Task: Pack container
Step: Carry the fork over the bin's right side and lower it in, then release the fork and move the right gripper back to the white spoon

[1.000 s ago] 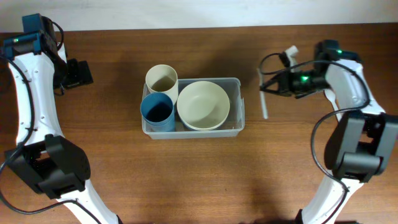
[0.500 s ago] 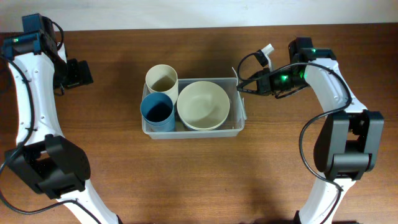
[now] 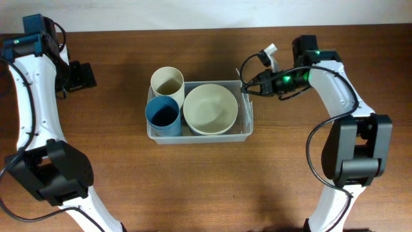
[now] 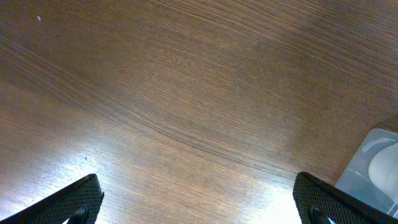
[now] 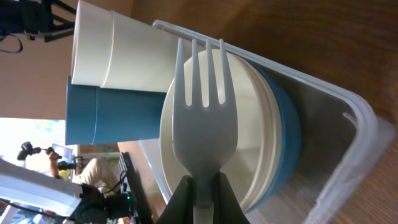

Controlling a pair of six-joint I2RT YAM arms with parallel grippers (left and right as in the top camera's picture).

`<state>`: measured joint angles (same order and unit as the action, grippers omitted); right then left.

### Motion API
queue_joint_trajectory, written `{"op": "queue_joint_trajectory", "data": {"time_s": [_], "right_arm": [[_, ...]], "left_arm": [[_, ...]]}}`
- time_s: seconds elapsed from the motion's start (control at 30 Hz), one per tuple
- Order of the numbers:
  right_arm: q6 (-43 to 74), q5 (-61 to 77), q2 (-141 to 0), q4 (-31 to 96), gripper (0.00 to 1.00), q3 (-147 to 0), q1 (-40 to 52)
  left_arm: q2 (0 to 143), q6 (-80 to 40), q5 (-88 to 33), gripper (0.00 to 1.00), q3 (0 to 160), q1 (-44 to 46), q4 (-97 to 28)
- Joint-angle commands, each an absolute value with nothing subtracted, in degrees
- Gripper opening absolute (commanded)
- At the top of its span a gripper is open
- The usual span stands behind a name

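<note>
The clear plastic container (image 3: 199,137) sits mid-table and holds a cream cup (image 3: 167,82), a blue cup (image 3: 163,115) and a cream bowl (image 3: 210,108). My right gripper (image 3: 248,88) is at the container's right rim, shut on a pale grey fork (image 5: 202,118). In the right wrist view the fork's tines point over the bowl (image 5: 249,124), with the container rim (image 5: 348,106) to the right. My left gripper (image 3: 80,76) is far left of the container, open and empty over bare wood (image 4: 199,205). A corner of the container (image 4: 373,168) shows in the left wrist view.
The table is brown wood (image 3: 206,187) with a pale wall along its far edge. A white bracket (image 3: 267,50) sticks up from the right gripper. The bowl in the container rests in a blue bowl (image 5: 289,130).
My right gripper has moved left with the fork, from the table right of the container to the container's right rim. The left arm has not moved.
</note>
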<state>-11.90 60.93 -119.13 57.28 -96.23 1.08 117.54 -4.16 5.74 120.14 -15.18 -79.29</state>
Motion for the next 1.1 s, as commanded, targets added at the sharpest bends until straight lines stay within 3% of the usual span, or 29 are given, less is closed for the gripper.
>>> {"op": "queue_joint_trajectory", "data": {"time_s": [0.0, 0.3, 0.37, 0.47, 0.8, 0.93, 1.07], "right_arm": [[-9.32, 59.05, -118.61, 56.07, 0.04, -97.51, 2.92], [-8.91, 57.76, -118.61, 56.1, 0.05, -97.51, 3.05], [-8.91, 57.76, -118.61, 56.1, 0.19, -97.51, 3.05], [-8.93, 57.76, -118.61, 56.1, 0.28, -97.51, 3.05], [-8.82, 58.63, -118.54, 55.51, 0.28, -97.91, 2.68], [-7.86, 59.57, -118.32, 59.13, 0.28, -104.42, -0.49], [-7.81, 45.74, -118.32, 70.67, 0.28, -117.12, -5.76]], "left_arm": [[117.43, -4.73, 5.17, 1.0, 121.05, -15.29, -79.26], [117.43, -4.73, 5.17, 1.0, 121.05, -15.29, -79.26], [117.43, -4.73, 5.17, 1.0, 121.05, -15.29, -79.26], [117.43, -4.73, 5.17, 1.0, 121.05, -15.29, -79.26], [117.43, -4.73, 5.17, 1.0, 121.05, -15.29, -79.26], [117.43, -4.73, 5.17, 1.0, 121.05, -15.29, -79.26], [117.43, -4.73, 5.17, 1.0, 121.05, -15.4, -79.26]]}}
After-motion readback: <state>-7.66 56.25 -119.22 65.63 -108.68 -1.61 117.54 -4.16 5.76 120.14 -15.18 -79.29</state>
